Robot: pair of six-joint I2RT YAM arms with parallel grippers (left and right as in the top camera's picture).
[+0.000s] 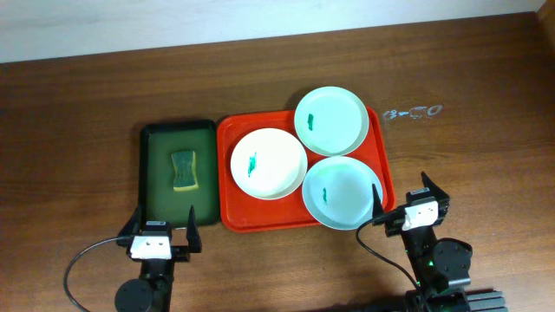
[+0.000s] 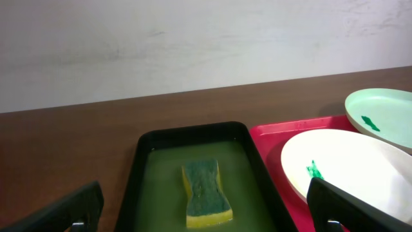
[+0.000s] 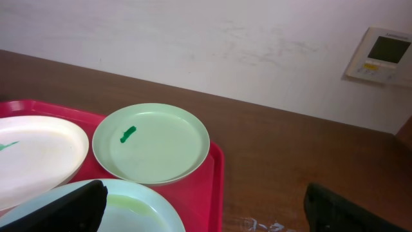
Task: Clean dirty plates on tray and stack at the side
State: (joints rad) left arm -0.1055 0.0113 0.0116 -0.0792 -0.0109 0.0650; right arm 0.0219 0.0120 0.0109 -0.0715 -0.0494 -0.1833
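Note:
Three plates lie on the red tray (image 1: pixel 227 139). The white plate (image 1: pixel 268 163) is at the left, one mint-blue plate (image 1: pixel 329 120) at the back right, another mint-blue plate (image 1: pixel 342 191) at the front right. Each has a teal-green smear. My left gripper (image 1: pixel 162 234) is open and empty near the table's front edge, in front of the dark green tray (image 1: pixel 156 134). My right gripper (image 1: pixel 408 205) is open and empty just right of the red tray's front corner. The right wrist view shows the back mint plate (image 3: pixel 152 142) and red tray (image 3: pixel 212 174).
A yellow-and-green sponge (image 1: pixel 183 170) lies in the dark green tray, also in the left wrist view (image 2: pixel 205 193). A whitish smear (image 1: pixel 412 112) marks the table right of the red tray. A wall runs behind the table.

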